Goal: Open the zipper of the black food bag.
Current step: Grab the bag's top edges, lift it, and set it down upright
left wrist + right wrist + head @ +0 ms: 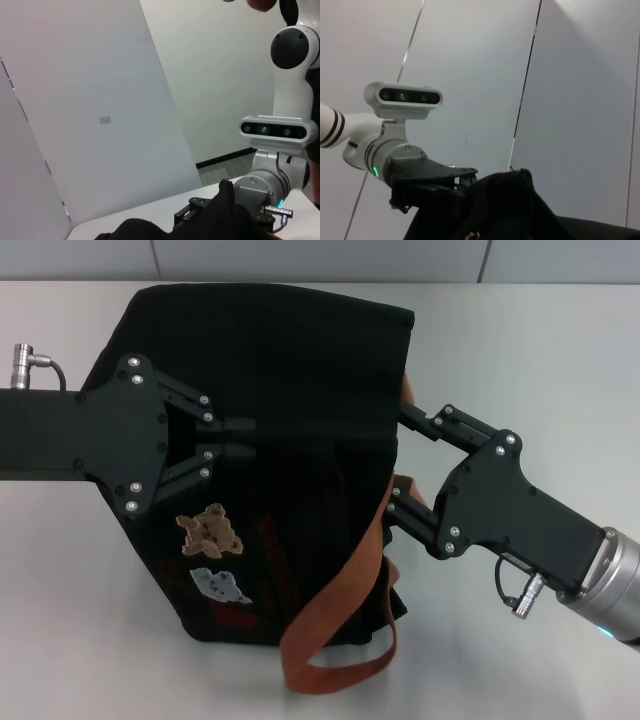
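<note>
The black food bag (270, 370) stands mid-table, with a tan bear patch (208, 530), a pale cloud patch and red lettering on its near face. An orange-brown handle (335, 620) loops down at its right front. A dark seam that I take for the zipper (320, 436) crosses the bag's top. My left gripper (228, 437) reaches in from the left, its fingers pinched together at that seam's left end; the pull tab is hidden. My right gripper (398, 460) is open, one finger either side of the bag's right end. Bag fabric (520, 190) rises to a peak in the right wrist view.
White table (540, 350) surrounds the bag, with a wall panel behind. The left wrist view shows the right arm's wrist and camera (277, 129). The right wrist view shows the left arm's camera (402, 96) above the bag.
</note>
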You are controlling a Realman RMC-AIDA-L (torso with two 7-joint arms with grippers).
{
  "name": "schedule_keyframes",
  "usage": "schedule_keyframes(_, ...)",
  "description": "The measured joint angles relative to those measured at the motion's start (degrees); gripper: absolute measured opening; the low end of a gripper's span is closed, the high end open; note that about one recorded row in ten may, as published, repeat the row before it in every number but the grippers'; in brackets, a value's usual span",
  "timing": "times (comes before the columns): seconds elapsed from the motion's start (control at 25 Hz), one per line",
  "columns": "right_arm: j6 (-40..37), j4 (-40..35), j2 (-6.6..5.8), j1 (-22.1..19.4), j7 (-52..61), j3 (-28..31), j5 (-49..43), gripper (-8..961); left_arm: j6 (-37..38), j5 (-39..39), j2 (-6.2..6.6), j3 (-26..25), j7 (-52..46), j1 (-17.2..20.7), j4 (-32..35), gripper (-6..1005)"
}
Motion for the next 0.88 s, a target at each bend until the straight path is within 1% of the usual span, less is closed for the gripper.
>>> schedule_keyframes(0.24,0.02,0.74,0.00,0.95,-0.32,-0.07,-0.06,544,-0.15,-0.01,0.00,0.08,0.15,0.05,-0.73,91)
schedule_keyframes(0.4,0.36,1.26,0.00,1.24,0.02,0.22,-0.08,441,-0.21,0.20,0.01,0.10,0.37,0.14,-1.26,91)
schedule_keyframes(0.56,0.80,1.95,0.00,1.42,0.10,0.29,-0.04,234,-0.01,0.16,-0.03,0.10,1.13,0.42,-1.37,91)
schedule_keyframes(0.88,2.40,2.96,0.00,1.78,0.17,0.44,-0.11,205,0.35,-0.20,-0.13,0.10,2.48,0.89,-1.41,91)
